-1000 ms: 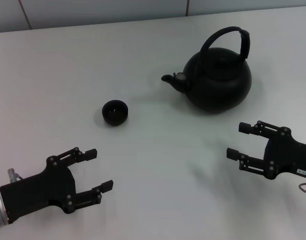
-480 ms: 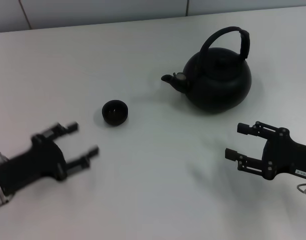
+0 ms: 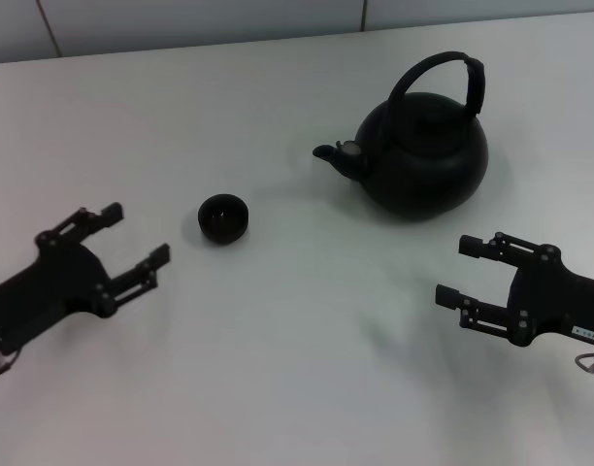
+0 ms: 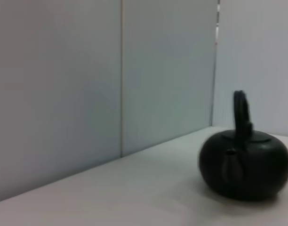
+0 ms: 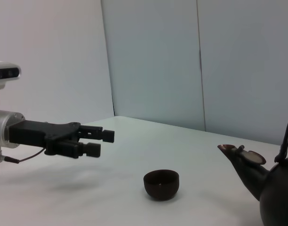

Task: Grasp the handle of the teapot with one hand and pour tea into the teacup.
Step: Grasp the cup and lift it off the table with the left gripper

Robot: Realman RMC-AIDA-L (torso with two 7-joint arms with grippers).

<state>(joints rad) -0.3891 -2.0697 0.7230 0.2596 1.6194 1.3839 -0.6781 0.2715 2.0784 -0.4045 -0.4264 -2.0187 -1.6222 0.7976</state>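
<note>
Both end effectors (image 3: 137, 234) (image 3: 469, 271) spread, empty | teapot (image 3: 423, 155) cropped in right wrist view

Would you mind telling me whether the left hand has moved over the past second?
Yes. The left hand has moved farther from the robot's body, up alongside the teacup, which stayed put.

The large round squat matte-black teapot (image 3: 425, 153) stands on the white table (image 3: 278, 369) at the far right, its tall arched bail handle (image 3: 443, 83) over its top and its spout pointing left. The small dark round teacup (image 3: 223, 217) sits left of it and nearer, well apart. The left gripper (image 3: 132, 243) lies near left of the cup; the right gripper (image 3: 464, 272) lies near right, before the teapot.
</note>
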